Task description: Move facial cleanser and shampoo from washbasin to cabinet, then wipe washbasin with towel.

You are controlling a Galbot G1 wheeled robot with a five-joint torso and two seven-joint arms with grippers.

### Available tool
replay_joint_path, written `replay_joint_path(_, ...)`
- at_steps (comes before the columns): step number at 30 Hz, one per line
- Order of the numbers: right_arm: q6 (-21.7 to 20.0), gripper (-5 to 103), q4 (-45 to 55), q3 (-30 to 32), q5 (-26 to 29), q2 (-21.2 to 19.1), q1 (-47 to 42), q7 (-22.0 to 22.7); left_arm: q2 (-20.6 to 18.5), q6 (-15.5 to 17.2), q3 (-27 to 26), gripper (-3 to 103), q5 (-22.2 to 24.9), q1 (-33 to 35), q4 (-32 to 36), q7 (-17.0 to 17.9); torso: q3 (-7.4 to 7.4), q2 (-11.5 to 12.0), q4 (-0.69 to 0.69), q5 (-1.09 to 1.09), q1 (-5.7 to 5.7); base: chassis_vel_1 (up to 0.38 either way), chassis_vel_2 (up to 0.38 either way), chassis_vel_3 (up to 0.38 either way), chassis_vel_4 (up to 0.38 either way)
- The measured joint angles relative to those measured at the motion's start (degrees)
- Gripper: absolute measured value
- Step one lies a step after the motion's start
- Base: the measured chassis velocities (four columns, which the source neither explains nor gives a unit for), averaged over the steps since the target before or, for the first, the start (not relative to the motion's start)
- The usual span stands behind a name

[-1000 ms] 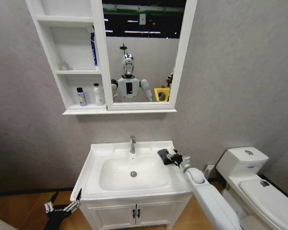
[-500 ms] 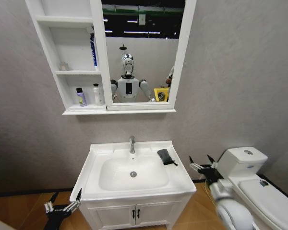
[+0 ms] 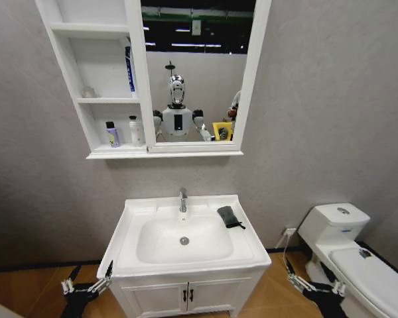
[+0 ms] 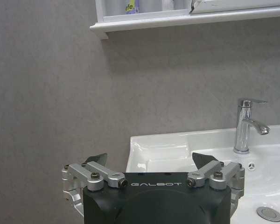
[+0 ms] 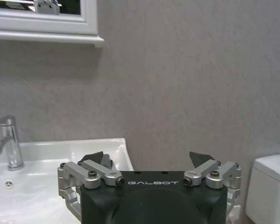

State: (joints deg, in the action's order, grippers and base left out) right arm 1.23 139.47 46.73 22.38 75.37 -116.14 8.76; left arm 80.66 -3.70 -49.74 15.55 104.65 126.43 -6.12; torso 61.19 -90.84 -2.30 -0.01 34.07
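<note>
The white washbasin (image 3: 129, 218) stands centred below the mirror. The small dark towel (image 3: 229, 216) lies on its right rim, touched by neither gripper. On the lowest tier of the cabinet (image 3: 66, 73) stand a small purple bottle (image 3: 111, 134) and a white bottle (image 3: 135, 130); which is the facial cleanser and which the shampoo I cannot tell. My left gripper (image 3: 87, 279) hangs open low at the vanity's left front corner. My right gripper (image 3: 313, 282) hangs open low to the right of the vanity. Both wrist views show spread, empty fingers (image 4: 94, 159) (image 5: 199, 158).
A chrome tap (image 3: 183, 199) rises at the back of the basin. A blue tube (image 3: 129, 69) leans in the cabinet's middle tier. A white toilet (image 3: 348, 248) stands close by my right gripper. Low vanity doors (image 3: 186, 295) sit under the basin.
My right arm has pulled back from the towel on the basin's right rim and now hangs beside the vanity. The towel stays on the rim. The left arm has not moved.
</note>
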Motion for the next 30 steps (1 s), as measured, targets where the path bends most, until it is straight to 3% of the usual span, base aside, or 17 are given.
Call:
replay_joint_path(3, -1.2, 100, 2.3, -1.4, -1.0, 0.1, 0.2, -1.1, 0.0, 0.0, 0.0, 100, 0.0, 0.0, 0.0, 0.0, 0.00, 0.0, 0.00, -0.01, -0.01, 0.000, 0.000, 0.000, 0.000)
replay_joint_path(5, -1.8, 100, 4.2, -1.9, -1.9, -0.3, 1.4, -5.1, 0.0, 0.0, 0.0, 100, 0.0, 0.0, 0.0, 0.0, 0.00, 0.0, 0.01, -0.01, 0.00, 0.000, 0.000, 0.000, 0.000)
replay_joint_path(9, -2.1, 100, 4.3, -1.6, -1.9, -1.2, 2.5, -6.7, 0.0, 0.0, 0.0, 100, 0.0, 0.0, 0.0, 0.0, 0.00, 0.0, 0.02, 0.01, 0.00, 0.000, 0.000, 0.000, 0.000)
replay_joint_path(30, -1.8, 100, 3.9, -1.1, -1.2, -1.9, 2.4, -7.0, 0.0, 0.0, 0.0, 100, 0.0, 0.0, 0.0, 0.0, 0.00, 0.0, 0.01, 0.01, 0.00, 0.000, 0.000, 0.000, 0.000)
